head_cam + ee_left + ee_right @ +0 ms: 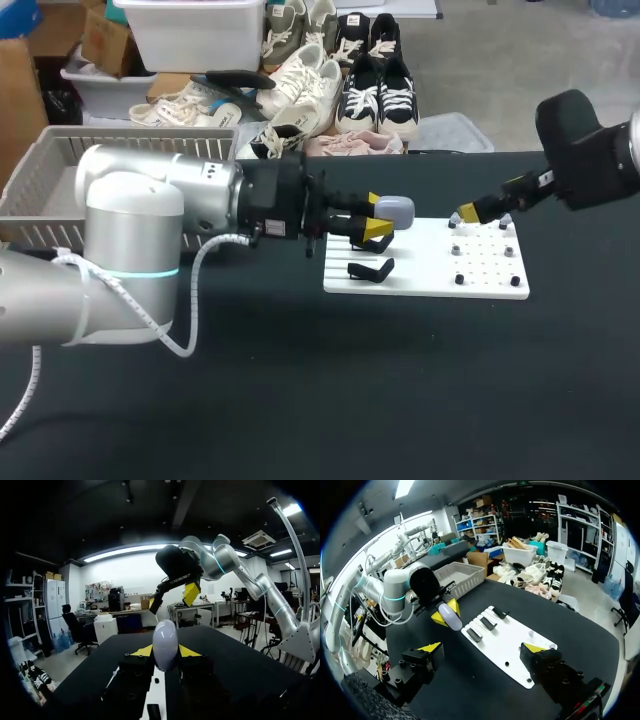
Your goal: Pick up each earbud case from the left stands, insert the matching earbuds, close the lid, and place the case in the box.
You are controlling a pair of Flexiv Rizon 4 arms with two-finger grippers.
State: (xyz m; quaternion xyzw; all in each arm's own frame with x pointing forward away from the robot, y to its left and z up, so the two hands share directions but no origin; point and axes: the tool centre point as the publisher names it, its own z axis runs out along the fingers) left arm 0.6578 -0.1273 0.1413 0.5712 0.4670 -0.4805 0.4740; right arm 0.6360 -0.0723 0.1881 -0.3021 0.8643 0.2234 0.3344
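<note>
Left gripper [165,651] clamps the pale earbud case [165,639], apparently clear of the stands [370,270]; right gripper [482,648] gapes wide, empty.

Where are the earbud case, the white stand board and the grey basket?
earbud case [165,645], left wrist view, middle of its rounded shell.
white stand board [420,268], head view, bare middle of its top.
grey basket [40,175], head view, its slatted side wall.

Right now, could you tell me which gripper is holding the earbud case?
The left gripper: its fingers clamp the pale earbud case from both sides, while the right gripper hangs open and empty.
</note>
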